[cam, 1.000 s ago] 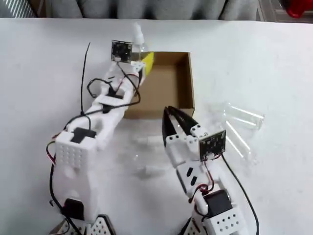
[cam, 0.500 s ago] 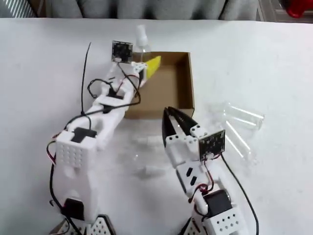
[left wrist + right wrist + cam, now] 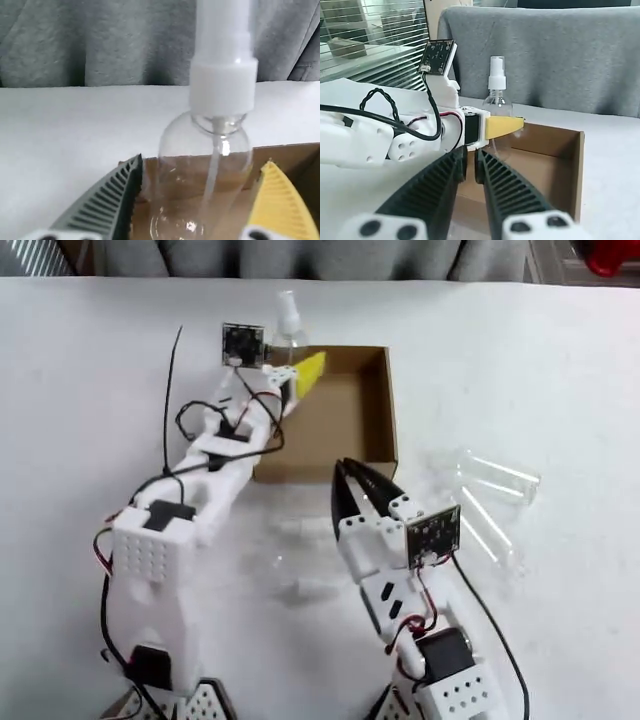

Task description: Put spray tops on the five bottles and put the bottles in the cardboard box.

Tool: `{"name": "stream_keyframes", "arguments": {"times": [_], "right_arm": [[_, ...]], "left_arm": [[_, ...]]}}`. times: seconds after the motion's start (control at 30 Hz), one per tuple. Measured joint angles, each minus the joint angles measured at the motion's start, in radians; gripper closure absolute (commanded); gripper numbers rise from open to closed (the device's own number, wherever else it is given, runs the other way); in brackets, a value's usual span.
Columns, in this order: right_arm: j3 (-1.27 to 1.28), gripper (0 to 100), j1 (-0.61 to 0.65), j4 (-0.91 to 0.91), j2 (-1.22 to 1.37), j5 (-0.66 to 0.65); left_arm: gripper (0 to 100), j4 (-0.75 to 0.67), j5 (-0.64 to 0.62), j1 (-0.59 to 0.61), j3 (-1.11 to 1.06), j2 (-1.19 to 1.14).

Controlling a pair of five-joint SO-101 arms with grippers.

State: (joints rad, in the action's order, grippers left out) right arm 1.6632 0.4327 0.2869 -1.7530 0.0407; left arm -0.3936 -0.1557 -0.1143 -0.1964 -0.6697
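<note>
1 upright bottle at the box corner — spray top on.

On the white counter, a box is set just beyond the right gripper; bottles are laid to its right.

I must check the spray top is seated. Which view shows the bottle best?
Left wrist view: the bottle is close, the top's collar clear on its neck. Right wrist view shows it far and partly behind a yellow finger; high view, partly behind an arm.
</note>
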Motion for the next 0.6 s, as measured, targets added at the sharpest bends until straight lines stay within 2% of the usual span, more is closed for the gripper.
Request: {"name": "stream_keyframes", "arguments": {"times": [0.27, 0.6], "right_arm": [[0.000, 98.2, 0.000, 0.000, 0.000, 0.000], [0.000, 98.2, 0.000, 0.002, 0.000, 0.000]], "left_arm": [[65, 0.000, -0.006, 0.000, -0.213, 0.173], [66, 0.000, -0.006, 0.000, -0.503, 0.496]]}}
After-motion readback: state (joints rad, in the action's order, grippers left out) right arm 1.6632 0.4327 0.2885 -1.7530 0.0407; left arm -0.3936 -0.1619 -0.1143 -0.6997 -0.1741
